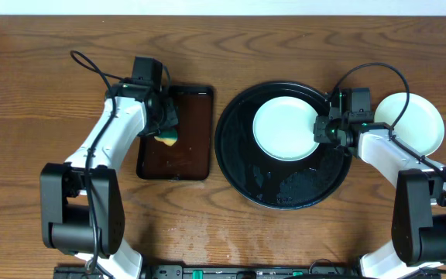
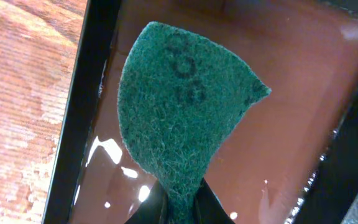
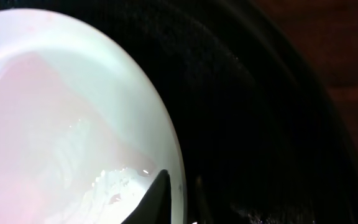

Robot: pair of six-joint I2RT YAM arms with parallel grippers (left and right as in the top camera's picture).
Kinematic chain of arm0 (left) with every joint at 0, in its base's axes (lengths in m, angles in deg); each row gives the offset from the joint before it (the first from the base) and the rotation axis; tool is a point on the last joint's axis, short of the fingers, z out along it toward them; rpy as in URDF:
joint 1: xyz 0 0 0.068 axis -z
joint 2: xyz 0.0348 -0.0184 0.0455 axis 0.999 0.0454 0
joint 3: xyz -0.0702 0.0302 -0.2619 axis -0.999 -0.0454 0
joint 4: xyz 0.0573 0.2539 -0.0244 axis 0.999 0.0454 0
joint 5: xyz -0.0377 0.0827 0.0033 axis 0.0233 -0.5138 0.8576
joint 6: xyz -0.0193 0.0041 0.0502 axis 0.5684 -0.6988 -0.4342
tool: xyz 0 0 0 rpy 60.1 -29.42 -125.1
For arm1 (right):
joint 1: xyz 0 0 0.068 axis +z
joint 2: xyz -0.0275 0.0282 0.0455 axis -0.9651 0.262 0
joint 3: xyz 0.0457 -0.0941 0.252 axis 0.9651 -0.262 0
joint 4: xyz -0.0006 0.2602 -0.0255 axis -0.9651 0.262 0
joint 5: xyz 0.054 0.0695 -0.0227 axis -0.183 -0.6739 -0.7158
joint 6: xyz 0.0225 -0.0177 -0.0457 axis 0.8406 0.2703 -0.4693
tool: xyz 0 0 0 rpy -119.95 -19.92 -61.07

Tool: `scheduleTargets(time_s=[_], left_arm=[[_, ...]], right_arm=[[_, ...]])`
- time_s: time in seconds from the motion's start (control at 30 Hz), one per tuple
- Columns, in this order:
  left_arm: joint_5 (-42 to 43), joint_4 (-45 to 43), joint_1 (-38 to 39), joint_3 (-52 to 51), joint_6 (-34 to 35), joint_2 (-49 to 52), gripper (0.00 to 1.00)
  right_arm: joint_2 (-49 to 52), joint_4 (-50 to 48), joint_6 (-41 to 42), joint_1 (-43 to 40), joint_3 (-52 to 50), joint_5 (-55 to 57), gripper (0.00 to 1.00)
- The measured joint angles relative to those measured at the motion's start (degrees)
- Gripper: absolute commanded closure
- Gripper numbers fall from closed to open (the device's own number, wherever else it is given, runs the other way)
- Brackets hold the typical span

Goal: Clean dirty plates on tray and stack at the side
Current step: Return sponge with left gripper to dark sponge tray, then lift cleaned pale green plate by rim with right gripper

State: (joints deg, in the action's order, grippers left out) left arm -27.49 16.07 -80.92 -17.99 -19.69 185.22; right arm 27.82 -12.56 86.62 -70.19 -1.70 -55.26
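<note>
While black tray (image 1: 238,172) holds one plate (image 1: 285,128), sponge (image 1: 166,139) over brown tray (image 1: 190,151).

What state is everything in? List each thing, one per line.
sponge: pinched, over the brown tray
left gripper: shut on the sponge
brown tray: wet, glossy
tray plate: lying on the black tray, wet, pinkish film
black tray: wet
right gripper: jaws astride the tray plate's rim, grip unclear
side plate: on the table, partly hidden

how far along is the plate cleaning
Done: the side plate sits right of the black tray. In hand: left gripper grips the sponge over the brown tray; right gripper is at the rim of the last plate. Left: stacking that plate aside.
</note>
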Motion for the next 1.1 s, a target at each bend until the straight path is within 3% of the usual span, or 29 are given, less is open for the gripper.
scheduleTargets(time_s=[0.43, 0.53, 0.87, 1.1], left_arm=[[-0.7, -0.5, 0.0, -0.2, 0.0, 0.0, 0.92], [-0.7, -0.5, 0.0, -0.2, 0.0, 0.0, 0.92], [-0.7, -0.5, 0.0, -0.2, 0.0, 0.0, 0.92], [-0.7, -0.5, 0.0, -0.2, 0.0, 0.0, 0.92]], right_arm=[[0.0, -0.4, 0.1, 0.0, -0.2, 0.0, 0.94], [0.0, -1.8, 0.1, 0.0, -1.2, 0.0, 0.99], [-0.2, -2.5, 0.2, 0.0, -1.4, -0.2, 0.99], [-8.4, 0.5, -1.0, 0.0, -1.4, 1.5, 0.99]])
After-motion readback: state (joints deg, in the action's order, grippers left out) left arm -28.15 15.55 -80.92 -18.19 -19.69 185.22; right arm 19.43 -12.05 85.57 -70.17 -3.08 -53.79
